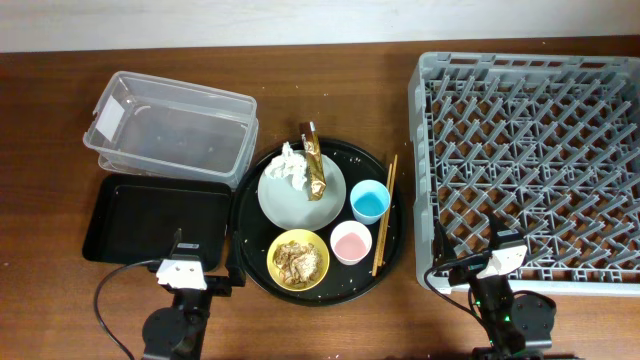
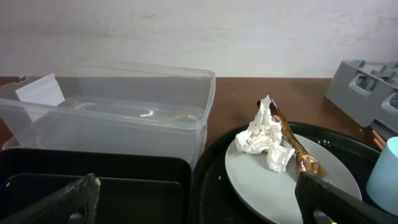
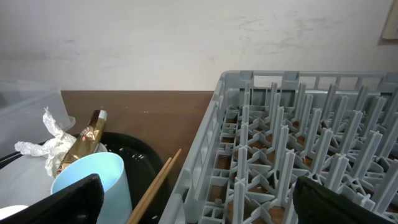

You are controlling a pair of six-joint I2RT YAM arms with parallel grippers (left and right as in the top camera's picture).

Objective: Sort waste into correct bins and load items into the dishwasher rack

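A crumpled white tissue (image 1: 289,166) and a gold-brown foil wrapper (image 1: 314,162) lie on a pale grey-green plate (image 1: 300,195) on a round black tray. Beside it sit a light blue cup (image 1: 370,202), a pink cup (image 1: 350,242), wooden chopsticks (image 1: 384,216) and a yellow bowl (image 1: 298,260) with a crumpled gold-brown wrapper. The clear tub (image 1: 172,128) and the shallow black tray (image 1: 155,220) are at the left; the grey dishwasher rack (image 1: 530,170) is at the right. My left gripper (image 2: 196,202) is open, raised at the black tray's near edge. My right gripper (image 3: 193,199) is open at the rack's near left corner.
The round black tray (image 1: 255,250) holds all the dishes between the bins and the rack. The tissue (image 2: 264,134) and wrapper (image 2: 298,149) show in the left wrist view, the blue cup (image 3: 93,180) and chopsticks (image 3: 155,183) in the right wrist view. A wall runs behind the table.
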